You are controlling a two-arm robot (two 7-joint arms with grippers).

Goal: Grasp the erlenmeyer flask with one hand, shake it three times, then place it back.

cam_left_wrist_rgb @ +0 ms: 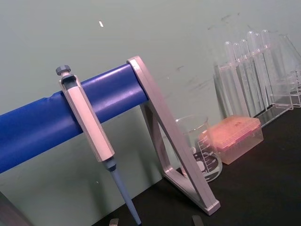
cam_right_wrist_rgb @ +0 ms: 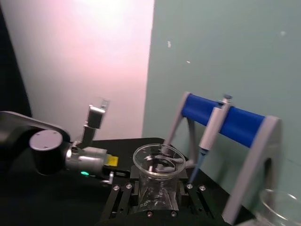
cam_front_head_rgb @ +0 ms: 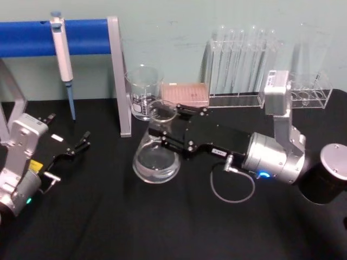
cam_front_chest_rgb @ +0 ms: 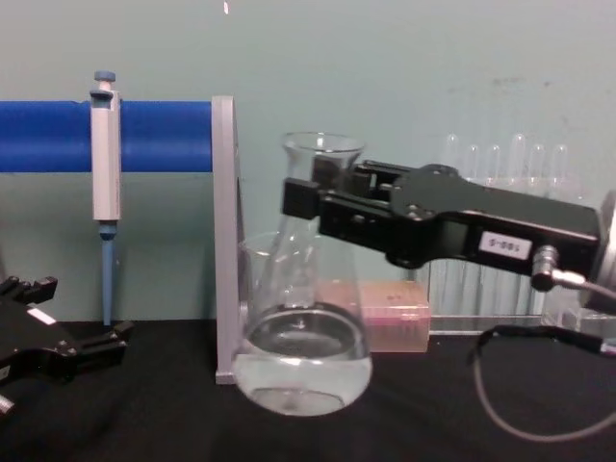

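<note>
Erlenmeyer flask [cam_front_head_rgb: 156, 158] was clamped by its neck in the right tool [cam_front_head_rgb: 162, 123] — the two black jaws were closed on the glass just under the flared rim, one on each side. It leaned tilted from the tool, its wide base lower down with a little clear liquid in it; whether the base touched the black counter [cam_front_head_rgb: 162, 233] could not be told. Just beyond the tool's tips stood the grey leg of the blue pipette stand [cam_front_head_rgb: 122, 81], with a beaker [cam_front_head_rgb: 143, 92] and a pink tip box [cam_front_head_rgb: 185, 95] close behind the tool's fingers. The left tool [cam_front_head_rgb: 69, 130] lay well apart from the right tool, past the stand's leg — jaws spread wide, gripping nothing.
</note>
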